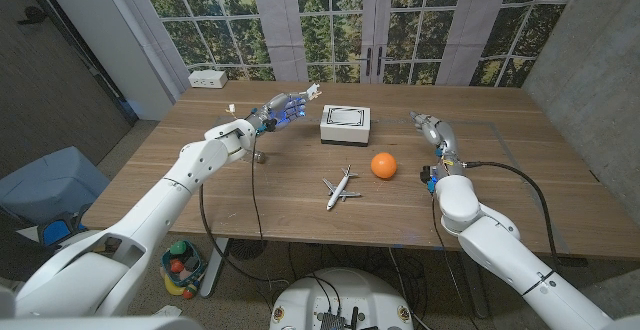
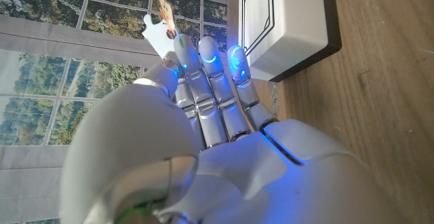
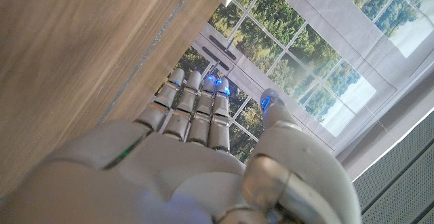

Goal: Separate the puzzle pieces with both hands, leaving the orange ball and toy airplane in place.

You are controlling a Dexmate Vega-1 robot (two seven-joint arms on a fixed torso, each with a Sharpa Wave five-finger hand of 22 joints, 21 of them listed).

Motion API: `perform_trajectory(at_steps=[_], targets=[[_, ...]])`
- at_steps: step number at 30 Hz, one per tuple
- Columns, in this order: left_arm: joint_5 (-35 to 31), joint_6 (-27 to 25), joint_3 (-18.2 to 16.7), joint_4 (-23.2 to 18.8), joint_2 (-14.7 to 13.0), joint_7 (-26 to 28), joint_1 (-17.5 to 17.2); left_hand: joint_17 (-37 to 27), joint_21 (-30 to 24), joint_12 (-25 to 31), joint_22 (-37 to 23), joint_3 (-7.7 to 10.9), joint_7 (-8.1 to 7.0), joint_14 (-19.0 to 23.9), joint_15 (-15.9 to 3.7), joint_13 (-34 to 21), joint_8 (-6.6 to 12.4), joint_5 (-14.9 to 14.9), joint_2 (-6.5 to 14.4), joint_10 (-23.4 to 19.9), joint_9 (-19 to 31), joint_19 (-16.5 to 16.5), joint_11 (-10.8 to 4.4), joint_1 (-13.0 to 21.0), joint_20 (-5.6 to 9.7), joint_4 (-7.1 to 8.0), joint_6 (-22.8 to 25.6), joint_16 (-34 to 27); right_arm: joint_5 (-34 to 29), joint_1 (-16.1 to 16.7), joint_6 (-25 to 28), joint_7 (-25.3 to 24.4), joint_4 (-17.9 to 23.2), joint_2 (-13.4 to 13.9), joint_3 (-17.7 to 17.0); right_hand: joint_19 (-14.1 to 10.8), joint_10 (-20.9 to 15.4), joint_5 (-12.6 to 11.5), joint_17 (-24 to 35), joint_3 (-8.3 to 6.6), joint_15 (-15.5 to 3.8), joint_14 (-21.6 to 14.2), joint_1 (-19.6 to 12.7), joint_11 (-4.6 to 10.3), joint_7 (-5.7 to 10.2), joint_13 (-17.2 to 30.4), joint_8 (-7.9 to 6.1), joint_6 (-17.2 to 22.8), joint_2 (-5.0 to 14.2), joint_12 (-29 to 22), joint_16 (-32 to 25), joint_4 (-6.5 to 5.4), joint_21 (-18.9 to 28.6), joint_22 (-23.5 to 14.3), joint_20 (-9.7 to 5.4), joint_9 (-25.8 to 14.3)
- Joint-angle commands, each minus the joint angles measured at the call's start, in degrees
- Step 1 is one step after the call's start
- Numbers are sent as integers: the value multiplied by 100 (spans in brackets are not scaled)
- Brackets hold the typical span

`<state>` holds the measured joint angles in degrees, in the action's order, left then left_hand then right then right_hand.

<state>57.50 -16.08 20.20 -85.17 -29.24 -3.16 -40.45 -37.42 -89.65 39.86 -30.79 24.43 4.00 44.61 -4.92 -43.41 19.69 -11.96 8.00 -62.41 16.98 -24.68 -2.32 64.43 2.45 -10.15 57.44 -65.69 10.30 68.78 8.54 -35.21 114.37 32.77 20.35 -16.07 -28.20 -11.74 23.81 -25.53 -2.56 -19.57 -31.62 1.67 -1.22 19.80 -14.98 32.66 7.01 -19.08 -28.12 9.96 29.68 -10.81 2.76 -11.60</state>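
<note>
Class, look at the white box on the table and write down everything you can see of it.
The white box is a low, square-cornered block with rounded edges and a dark base strip, smooth like plastic or card. Its top carries a thin black double-line frame. It lies flat on the wooden table, behind the toy airplane and orange ball. The left hand, holding a white puzzle piece, is close beside it; contact cannot be told.

Bright, even light falls on the table, leaving only soft shadows. The head view is sharp, bowing near its edges. Both wrist views blur up close.
</note>
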Motion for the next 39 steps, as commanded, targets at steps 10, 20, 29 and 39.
perform_trajectory(at_steps=[10,20,29,39], targets=[[-146,462,164,384,88,-622,169,-8,-35,-26,8,-27,147,-51,-495,-29,24,-52,-2,9,1061,18,1,82,234,-6,239,-49,-337,-433,1224,-32,544,-2,448,-144,-311,9,291,112,-174,-82,-208,-13,-31,237,-137,329,-59,-221,-276,-14,86,-14,28,-59],[-206,543,218,528,148,-790,247,-28,-38,-39,20,-25,150,-60,-497,-22,-9,-63,0,6,1078,19,0,82,243,-1,250,-55,-346,-731,1922,43,768,-51,679,-192,-521,18,448,183,-197,-138,-288,-67,-43,387,-226,495,-101,-368,-414,-21,110,-17,7,-110],[-357,697,270,505,171,-797,243,-8,-37,-48,29,-28,142,-59,-495,-18,-38,-69,-9,1,1081,36,1,71,238,2,263,-37,-292,-901,2582,11,1009,-100,794,-214,-589,30,566,238,-205,-148,-346,-79,-59,501,-268,551,-136,-443,-505,-21,126,-19,-4,-148],[-426,733,321,435,167,-824,215,-10,-38,-55,42,-30,142,-58,-493,-32,-69,-77,-3,10,1100,40,5,70,241,5,276,-41,-169,-1089,3121,132,1247,-23,932,-212,-563,38,659,286,-178,-124,-396,-92,-87,593,-279,549,-170,-471,-564,-25,131,-20,1,-169]])
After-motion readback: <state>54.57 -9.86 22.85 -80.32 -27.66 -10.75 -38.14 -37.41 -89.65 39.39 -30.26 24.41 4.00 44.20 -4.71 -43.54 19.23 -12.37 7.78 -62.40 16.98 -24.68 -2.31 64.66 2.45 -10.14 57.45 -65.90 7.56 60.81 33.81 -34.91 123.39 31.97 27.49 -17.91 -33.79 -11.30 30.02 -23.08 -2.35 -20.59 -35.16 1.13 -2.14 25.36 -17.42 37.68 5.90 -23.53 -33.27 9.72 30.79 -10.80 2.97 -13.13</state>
